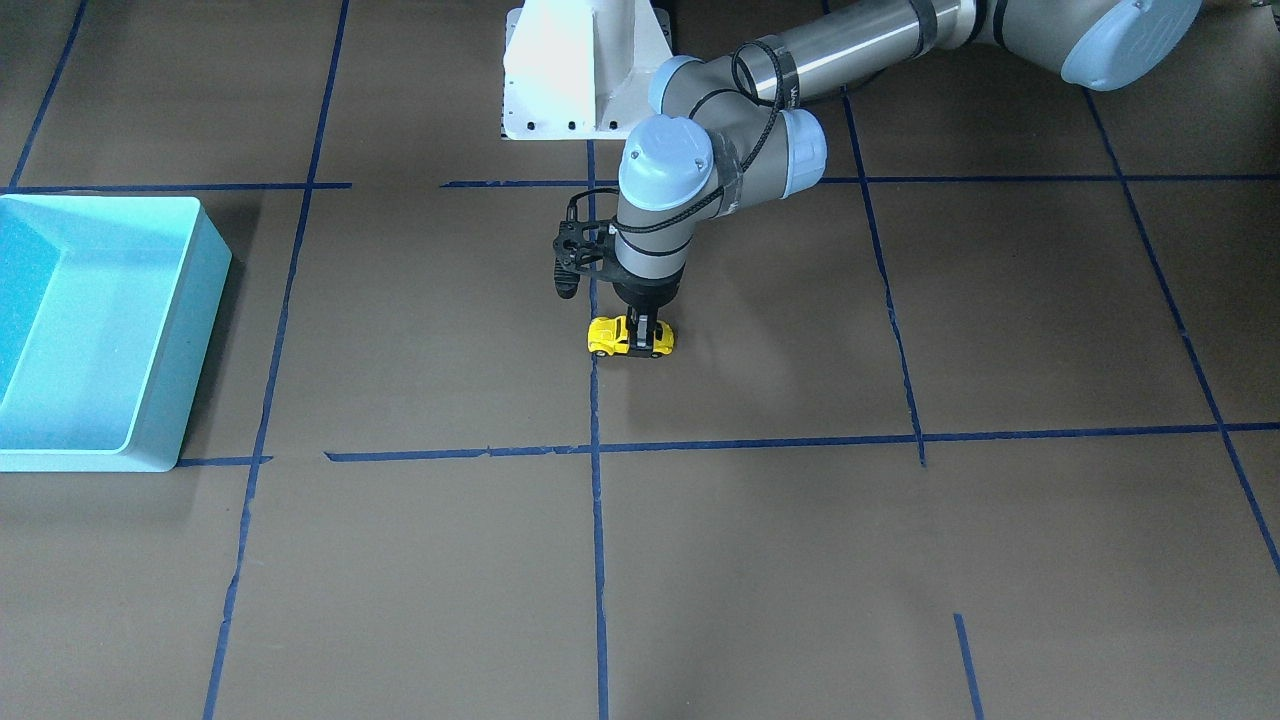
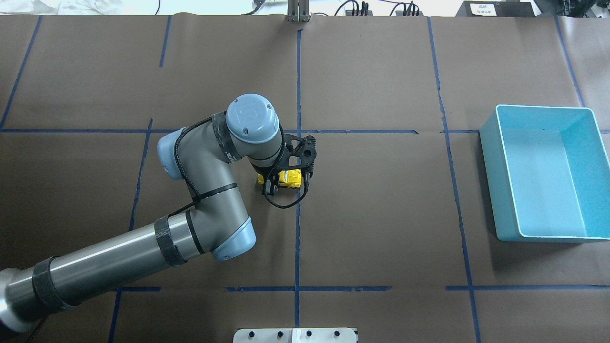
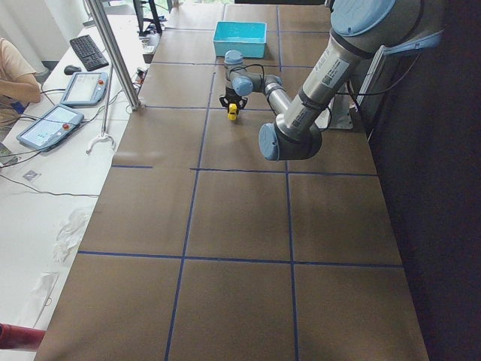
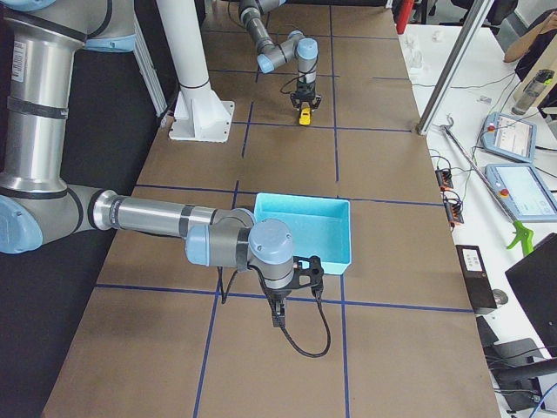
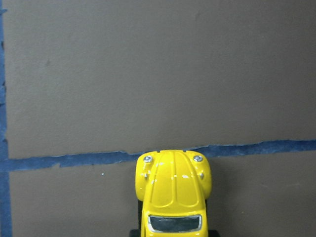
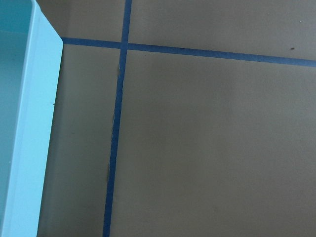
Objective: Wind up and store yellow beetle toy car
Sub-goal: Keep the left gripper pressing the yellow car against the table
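Links of the left arm [image 2: 209,209] slant from the overhead view's lower left toward the middle of the brown-papered table [image 2: 381,214]. There the left gripper [image 1: 644,336] points straight down, its jaws clamped on the sides of the yellow beetle toy car [image 2: 291,177]. The car is held just above the paper with its nose over a blue tape line [image 5: 59,160]. Well apart to the right sits the light blue bin [image 2: 491,143]. In the exterior right view, the right gripper [image 4: 277,318] hangs just beside the bin, pointing down over the table. Whether its jaws are apart or together cannot be told.
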